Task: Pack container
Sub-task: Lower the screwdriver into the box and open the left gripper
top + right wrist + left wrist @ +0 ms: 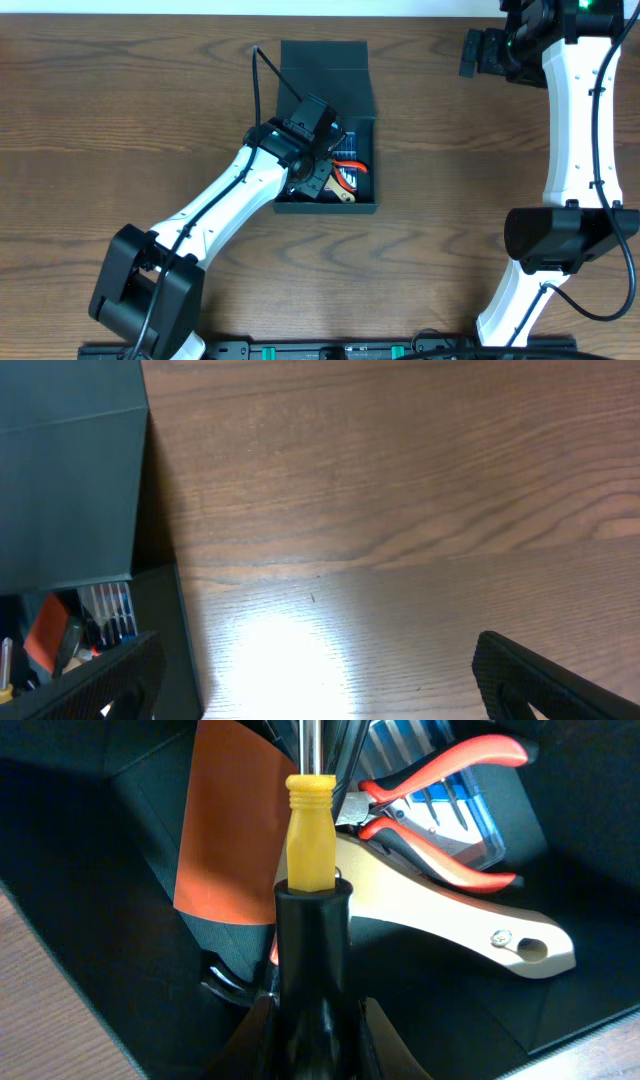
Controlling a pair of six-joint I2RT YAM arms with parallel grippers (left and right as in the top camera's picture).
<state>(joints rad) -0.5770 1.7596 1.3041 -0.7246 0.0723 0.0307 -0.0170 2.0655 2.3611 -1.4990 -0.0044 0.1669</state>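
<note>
The dark teal container [376, 160] stands open at mid-table, its flap lid [322, 75] folded back. My left gripper [315, 168] reaches down inside it. In the left wrist view the left gripper [312, 1020] is shut on the black handle of a screwdriver [311, 840] with a yellow collar and steel shaft, pointing into the box. Under it lie red-handled pliers [470, 755], a blue case of silver bits [475, 825] and a scraper with an orange blade [225, 830] and a cream handle [450, 925]. My right gripper [480, 52] hovers open at the far right, holding nothing.
In the right wrist view the open fingers [545, 680] frame bare wood, with the container's lid [70, 490] at the left edge. The arm bases stand along the table's front edge [330, 350].
</note>
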